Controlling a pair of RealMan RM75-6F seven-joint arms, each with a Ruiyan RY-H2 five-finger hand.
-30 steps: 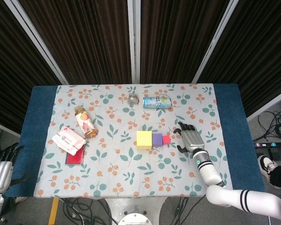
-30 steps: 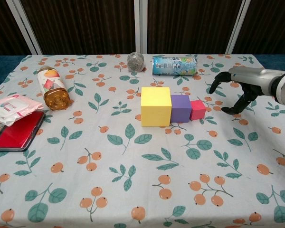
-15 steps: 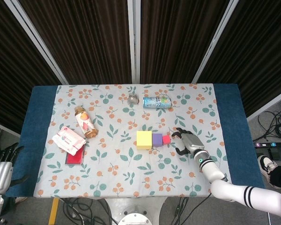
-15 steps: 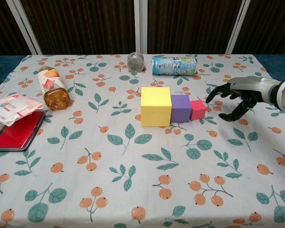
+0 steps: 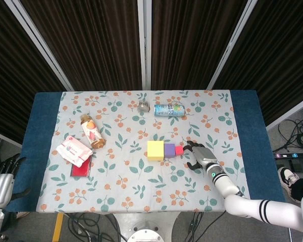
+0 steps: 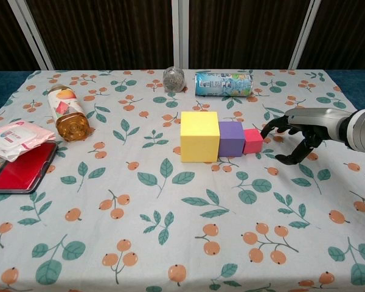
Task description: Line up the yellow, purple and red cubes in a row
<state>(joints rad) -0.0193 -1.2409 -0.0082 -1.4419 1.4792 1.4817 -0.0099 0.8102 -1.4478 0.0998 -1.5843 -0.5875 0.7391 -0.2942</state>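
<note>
The small red cube point(image 6: 253, 141) looks light and rigid, best pinched across its flat sides by the empty, spread-fingered right hand point(image 6: 295, 137).

Largest cube point(image 6: 199, 136), middle cube point(image 6: 231, 138), smallest cube point(image 6: 252, 140) adjoin left-to-right, seemingly touching.

High overhead head view; low, closer chest view.

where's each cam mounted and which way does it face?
Head view: high above the near edge, looking steeply down on the whole table; shows the right hand with its arm, and the left hand off the table.
Chest view: low, looking obliquely down across the table; shows only the right hand.
Shared: yellow cube, purple cube, red cube.
</note>
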